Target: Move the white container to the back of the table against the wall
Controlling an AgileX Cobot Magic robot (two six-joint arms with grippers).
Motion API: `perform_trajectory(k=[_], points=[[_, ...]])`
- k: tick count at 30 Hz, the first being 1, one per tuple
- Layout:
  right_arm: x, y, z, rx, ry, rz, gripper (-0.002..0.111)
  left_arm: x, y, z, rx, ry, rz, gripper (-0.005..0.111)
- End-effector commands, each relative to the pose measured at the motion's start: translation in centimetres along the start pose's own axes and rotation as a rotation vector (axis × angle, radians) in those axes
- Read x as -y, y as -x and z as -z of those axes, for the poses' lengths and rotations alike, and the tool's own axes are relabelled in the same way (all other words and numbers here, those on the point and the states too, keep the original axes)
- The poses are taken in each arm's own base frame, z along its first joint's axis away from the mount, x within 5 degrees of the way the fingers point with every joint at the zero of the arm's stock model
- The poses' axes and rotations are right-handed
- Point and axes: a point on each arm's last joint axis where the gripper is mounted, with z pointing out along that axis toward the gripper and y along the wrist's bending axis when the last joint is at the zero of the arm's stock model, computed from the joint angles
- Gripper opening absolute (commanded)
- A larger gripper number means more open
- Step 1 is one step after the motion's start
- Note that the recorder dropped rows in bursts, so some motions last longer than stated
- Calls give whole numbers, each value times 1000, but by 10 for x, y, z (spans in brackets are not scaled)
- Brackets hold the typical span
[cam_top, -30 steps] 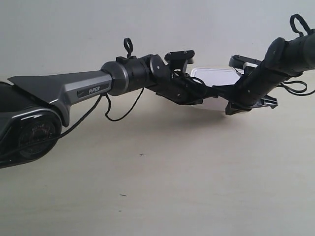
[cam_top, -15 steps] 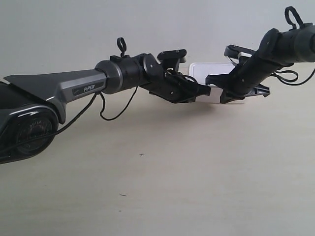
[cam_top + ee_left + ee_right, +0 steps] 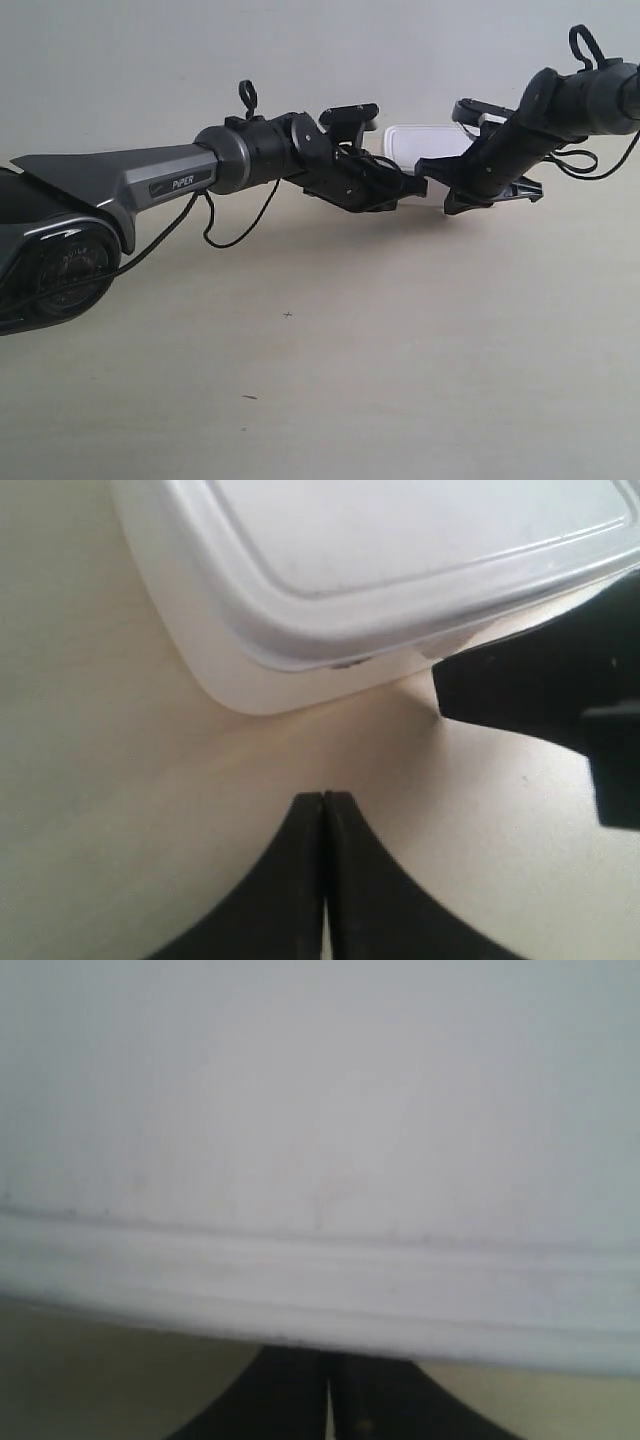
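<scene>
**L gripper (image 3: 323,875) & R gripper (image 3: 328,1400) both closed, empty, at the box (image 3: 400,540)**

L gripper: fingers pressed together, nothing btwn them, tips just short of a rounded box corner. A black arm part (image 3: 540,695) sits right by the box side next to that corner. R gripper: fingers also together, box rim directly ahead, filling most of the view. Exterior: box (image 3: 428,143) lies flat, lid on, on the table (image 3: 350,350) at its far edge, near the wall (image 3: 150,60). Can't tell if it touches the wall.
</scene>
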Motion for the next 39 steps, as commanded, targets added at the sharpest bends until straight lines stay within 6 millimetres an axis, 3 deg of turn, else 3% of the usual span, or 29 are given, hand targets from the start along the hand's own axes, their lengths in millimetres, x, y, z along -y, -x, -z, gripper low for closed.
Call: perform_trajectory(k=[1, 15, 24, 39], points=[[1, 6, 2, 42, -3, 4, 0, 0, 5, 1, 37, -3, 16, 0], [-4, 24, 8, 94, 13, 16, 0, 0, 6, 0, 58, 2, 49, 0], [-4, 32, 10, 179, 5, 20, 0, 5, 2, 4, -19, -26, 4, 0], [2, 35, -2, 249, -18, 29, 0, 12, 0, 3, -33, -47, 8, 0]])
